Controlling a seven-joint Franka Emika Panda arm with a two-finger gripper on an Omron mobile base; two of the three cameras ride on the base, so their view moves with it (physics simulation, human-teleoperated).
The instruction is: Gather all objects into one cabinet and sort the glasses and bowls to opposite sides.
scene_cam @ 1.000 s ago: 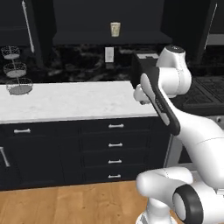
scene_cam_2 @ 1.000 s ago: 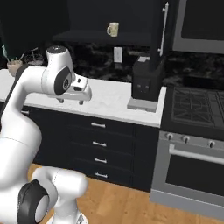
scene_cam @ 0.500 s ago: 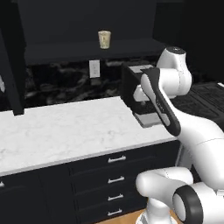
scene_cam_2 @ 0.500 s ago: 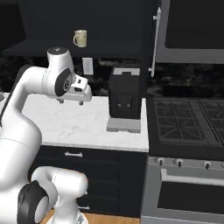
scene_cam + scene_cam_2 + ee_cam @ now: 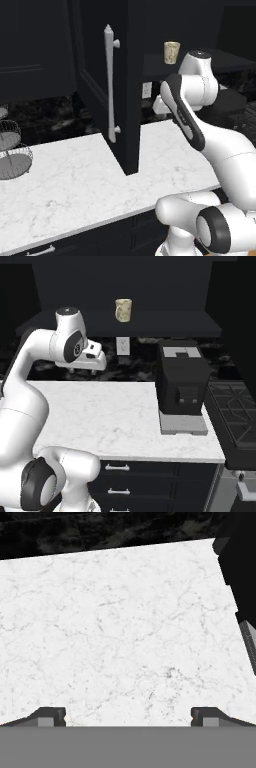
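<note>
1. Judging by the present layout, the task is taken to be at an early stage.
2. A mug [image 5: 123,310] is seen standing upright on the shelf of the cabinet [image 5: 165,329], above the counter [image 5: 100,411].
3. The gripper [image 5: 128,714] is held empty above the counter, its jaws spread wide apart.
4. Whether anything else sits on the shelf by the mug cannot be told, since the interior is dark.
5. The bowl and mugs are presumably left to be gathered, and the sides sorted.
</note>
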